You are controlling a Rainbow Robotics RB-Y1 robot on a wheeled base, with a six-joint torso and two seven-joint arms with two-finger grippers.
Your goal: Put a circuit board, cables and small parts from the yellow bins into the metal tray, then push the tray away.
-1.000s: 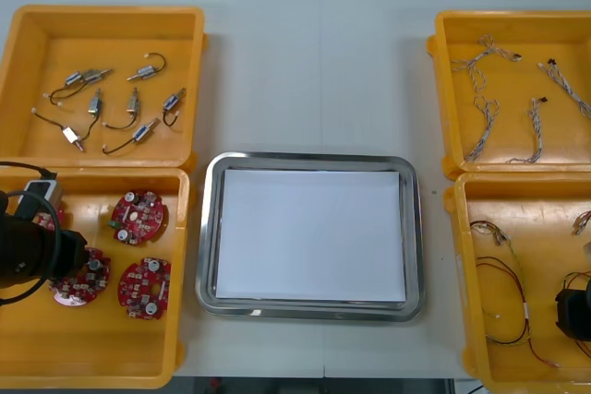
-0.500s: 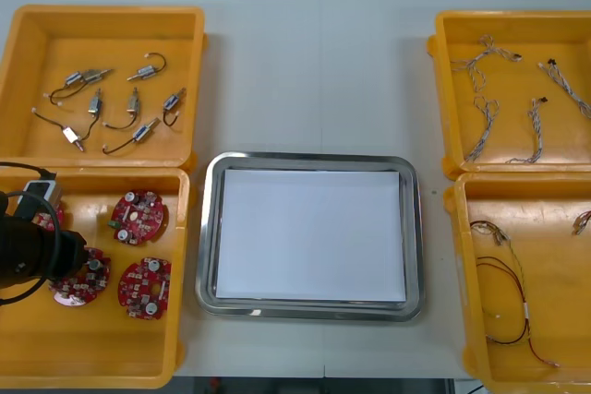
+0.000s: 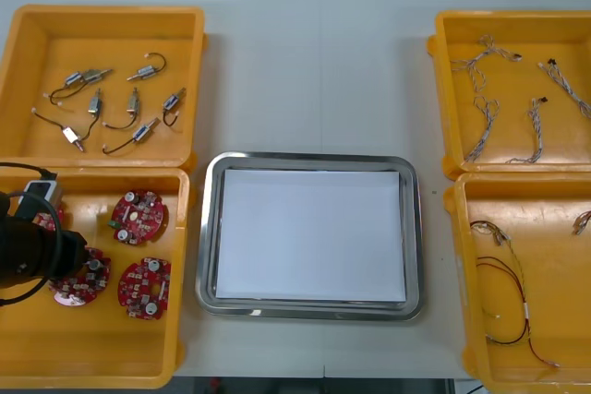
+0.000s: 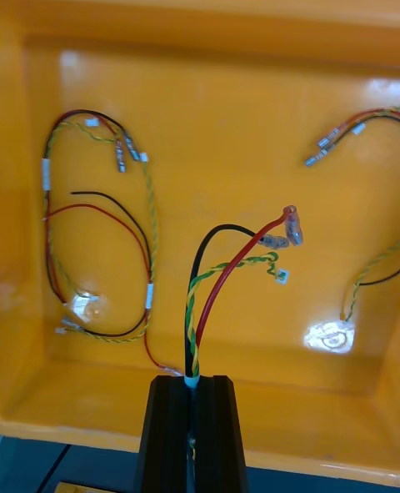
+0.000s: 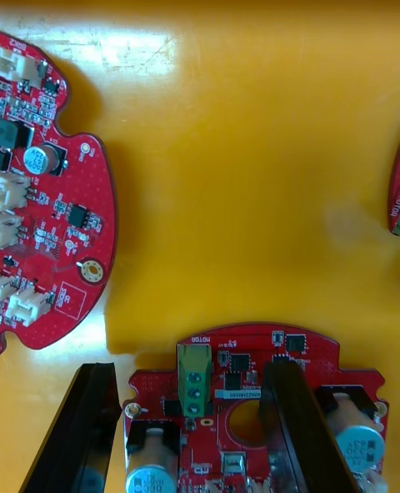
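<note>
Light tabletop [image 3: 314,71] with four yellow plastic bins, two at each side, and one shiny metal tray [image 3: 208,228], white inside, lying between them with nothing in it.

Far-left bin [image 3: 111,29]: about eight small metal parts [image 3: 132,99] with thin wire tails.

Near-left bin [image 3: 102,357]: four round red circuit boards, two of them partly covered by the left arm [image 3: 28,251]. The left gripper [image 5: 187,368] is lowered over one board [image 5: 317,359]. Its black fingers are held apart, one just outside the board's rim and the other over the board's central hole. A second board [image 5: 58,234] lies beside it, apart from it.

Far-right bin [image 3: 512,34]: four twisted blue and white cables [image 3: 534,131].

Near-right bin [image 3: 545,228]: red, yellow and black cables. In the right wrist view four such cables are counted. One cable [image 4: 193,326] is clamped between the closed fingers of the right gripper [image 4: 192,380] and is held above the bin floor. Three cables lie on the floor, the largest as a loop [image 4: 148,293].
</note>
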